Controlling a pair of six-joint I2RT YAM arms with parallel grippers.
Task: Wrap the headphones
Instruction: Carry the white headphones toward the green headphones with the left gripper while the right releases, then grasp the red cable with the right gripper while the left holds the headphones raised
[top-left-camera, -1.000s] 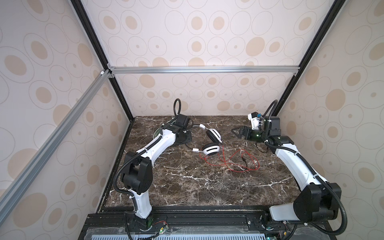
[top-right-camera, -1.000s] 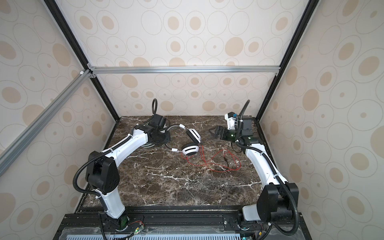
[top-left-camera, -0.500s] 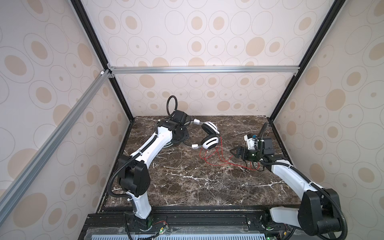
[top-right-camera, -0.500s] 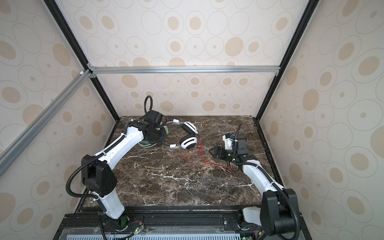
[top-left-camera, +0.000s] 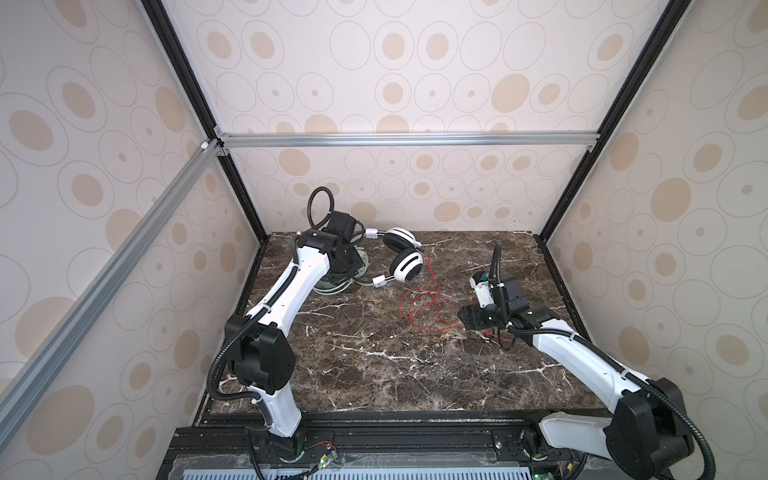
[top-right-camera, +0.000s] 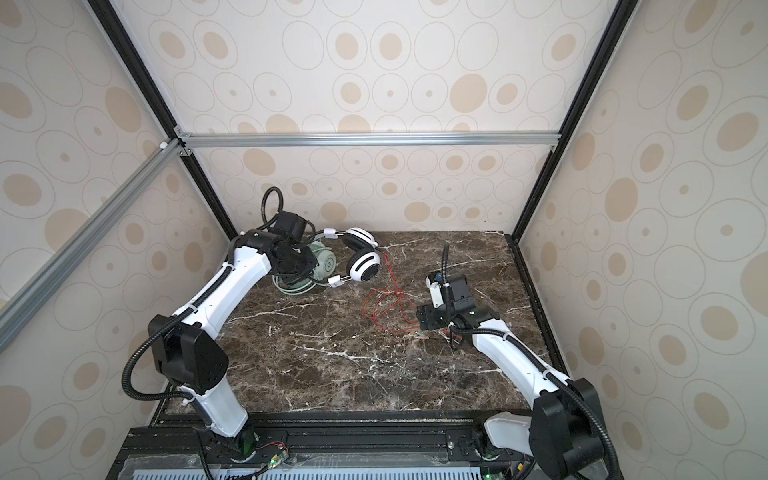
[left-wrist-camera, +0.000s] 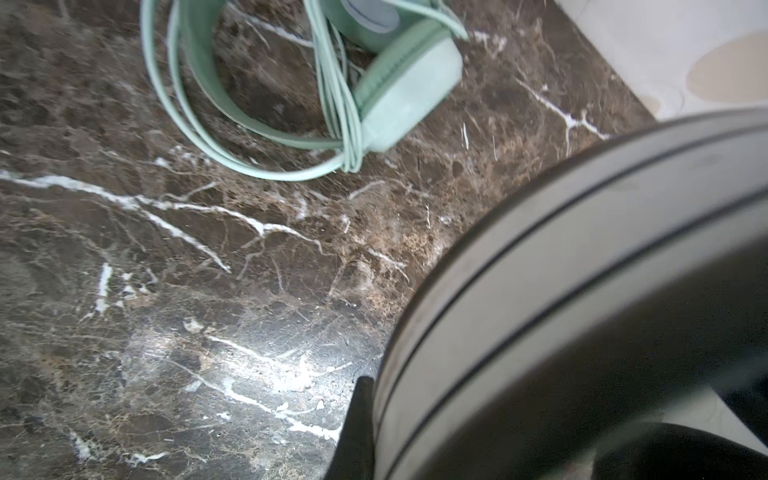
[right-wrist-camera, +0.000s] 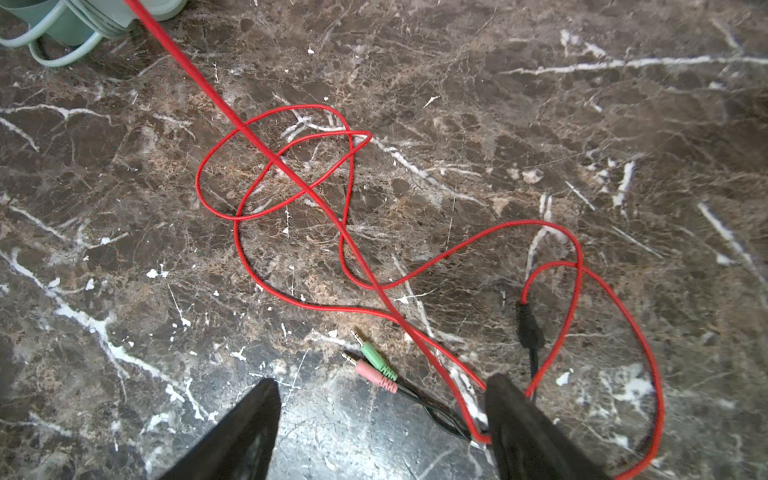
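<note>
The white-and-black headphones (top-left-camera: 408, 266) (top-right-camera: 365, 266) hang at the back left, held up by the headband (left-wrist-camera: 561, 299). My left gripper (top-left-camera: 355, 259) is shut on that band; only one fingertip (left-wrist-camera: 359, 411) shows in the left wrist view. The mint-green headphones (top-left-camera: 332, 286) (left-wrist-camera: 407, 91) lie on the table under that arm, cable coiled round them. The red cable (top-left-camera: 419, 303) (right-wrist-camera: 291, 187) runs from the held headset down into loose loops on the marble. My right gripper (top-left-camera: 463, 322) (right-wrist-camera: 382, 384) is open, low over the cable's end, with the pink and green plugs (right-wrist-camera: 374, 365) between its fingers.
The dark marble table (top-left-camera: 374, 374) is boxed in by patterned walls on three sides, with black frame posts at the back corners. A black inline piece (right-wrist-camera: 528, 328) on the cable lies just past one right finger. The mint-green headset (right-wrist-camera: 75, 25) sits beyond the red loops.
My right arm swung from the back right forward and down over the cable's end, its jaws narrowing somewhat. My left arm raised the white-and-black headset toward the back left, the red cable still in loose loops on the marble.
</note>
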